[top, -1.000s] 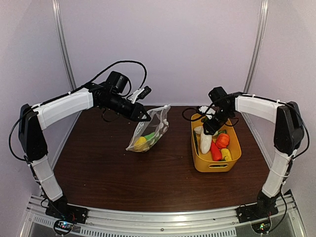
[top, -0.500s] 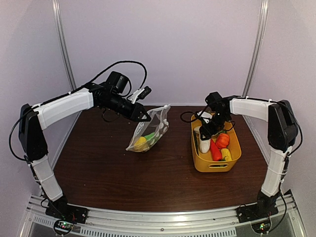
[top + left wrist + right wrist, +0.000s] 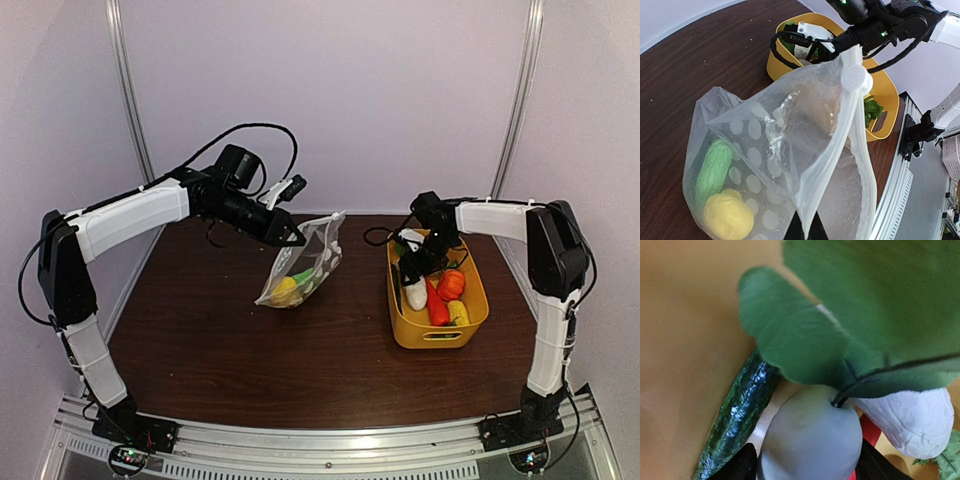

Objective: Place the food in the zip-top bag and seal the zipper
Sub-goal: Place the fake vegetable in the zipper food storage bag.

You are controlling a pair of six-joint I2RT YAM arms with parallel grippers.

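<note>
On dark table (image 3: pixel 250 350), pale walls (image 3: pixel 330 100), L tool (image 3: pixel 297 240) pinches zip-top bag (image 3: pixel 312 258), R tool (image 3: pixel 410 272) agape over food (image 3: pixel 415 295).

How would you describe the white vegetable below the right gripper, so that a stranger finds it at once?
Find the yellow basket on the right side of the brown table. Along its left wall, below the right gripper, lies the white vegetable. It is smooth and pale, while its neighbours are red, orange, dark green or wrinkled white.
</note>
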